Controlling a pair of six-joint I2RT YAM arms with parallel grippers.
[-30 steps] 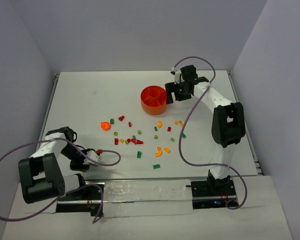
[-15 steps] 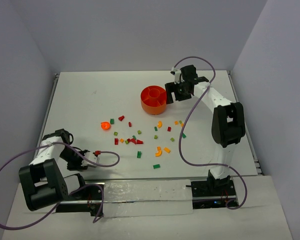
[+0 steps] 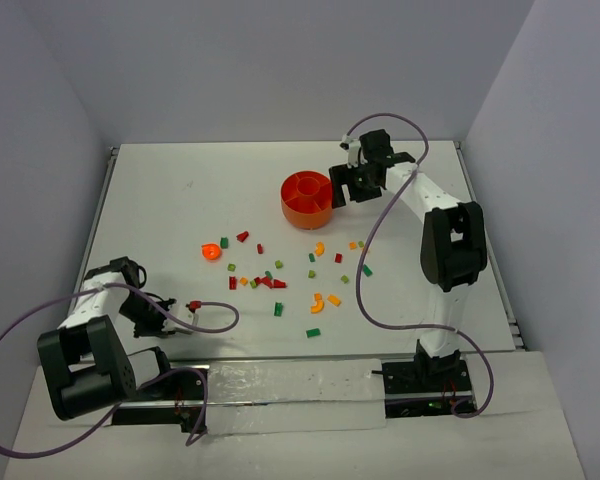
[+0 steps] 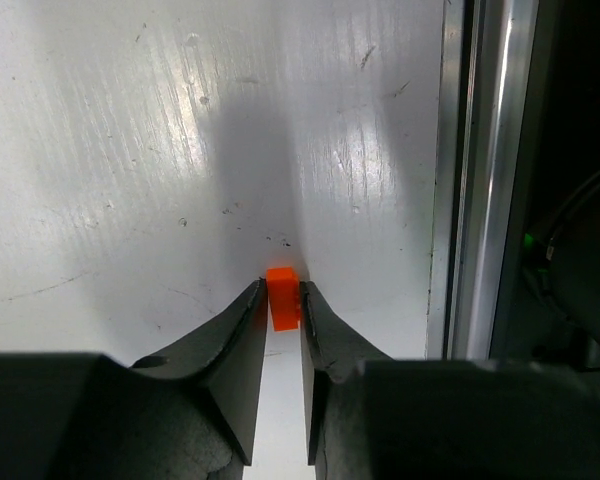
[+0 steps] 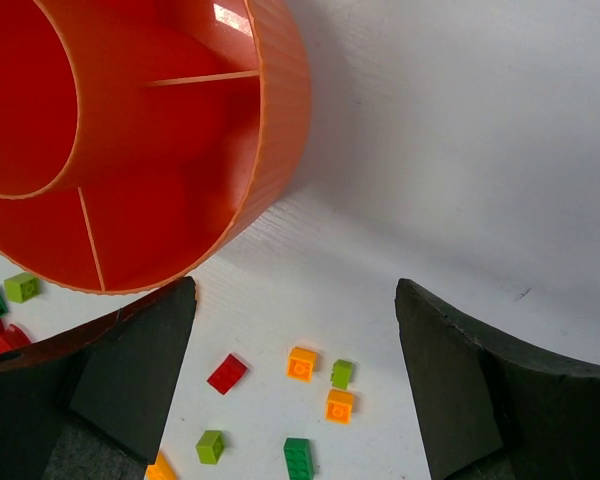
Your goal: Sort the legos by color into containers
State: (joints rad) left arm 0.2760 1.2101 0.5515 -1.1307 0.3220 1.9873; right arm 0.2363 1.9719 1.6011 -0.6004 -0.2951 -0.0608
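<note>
as the left claw pinched the orange lego brick by its very tips, it could squirt out sideways.

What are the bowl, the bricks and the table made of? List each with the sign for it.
Bowl: orange plastic, it seems, semi-glossy; thin moulded walls, fine ribs outside, a soft highlight.
Bricks: hard glossy plastic, likely; crisp edges, moulded studs, saturated colours.
Table: white, smooth, slightly shiny, scuffed; perhaps laminate or painted board, unclear.
</note>
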